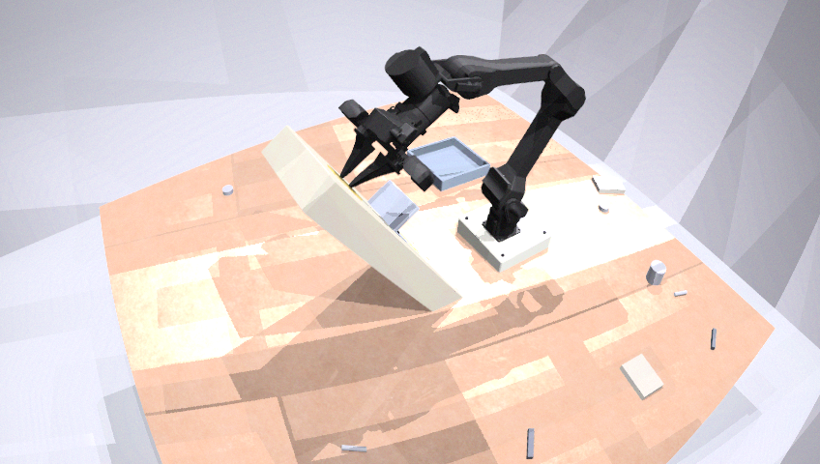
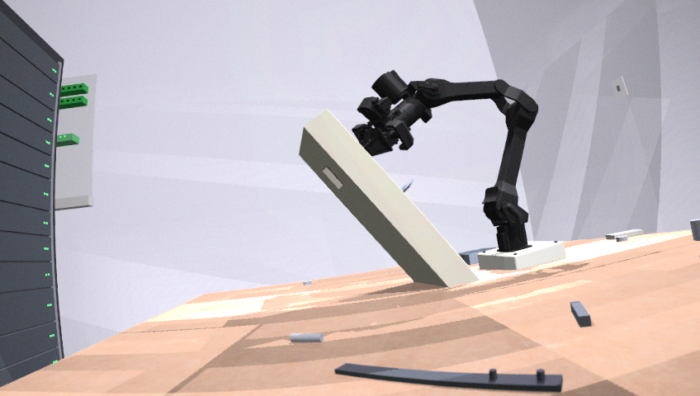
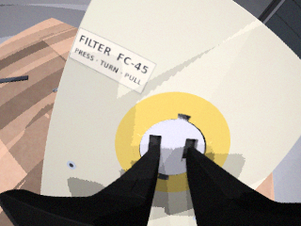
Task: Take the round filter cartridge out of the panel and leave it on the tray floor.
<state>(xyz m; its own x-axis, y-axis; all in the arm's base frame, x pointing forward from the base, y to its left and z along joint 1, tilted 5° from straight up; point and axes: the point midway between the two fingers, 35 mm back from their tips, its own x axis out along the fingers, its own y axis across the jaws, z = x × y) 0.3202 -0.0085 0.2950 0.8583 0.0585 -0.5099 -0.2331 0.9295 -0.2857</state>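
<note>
The cream service panel [image 1: 345, 229] [image 2: 383, 205] [image 3: 188, 38] leans tilted on the table. In the wrist view a white round filter cartridge [image 3: 172, 131] sits flush in it inside a yellow ring [image 3: 210, 120], under a label [image 3: 113, 59] reading "FILTER FC-45". My gripper [image 3: 173, 153] [image 1: 352, 179] [image 2: 368, 144] is at the panel face. Its fingers stand a little apart with both tips at the cartridge's two slots, and nothing is clamped between them. The blue tray [image 1: 463, 179] lies on the table behind the gripper, beside the arm.
A thin pale blue plate sticks out from the panel's face. The arm's white base [image 1: 503, 244] [image 2: 520, 255] is to the right. Small loose parts lie around: a cylinder [image 1: 656, 271], a flat block [image 1: 641, 374], short bars [image 1: 530, 442]. A server rack [image 2: 24, 195] stands far left.
</note>
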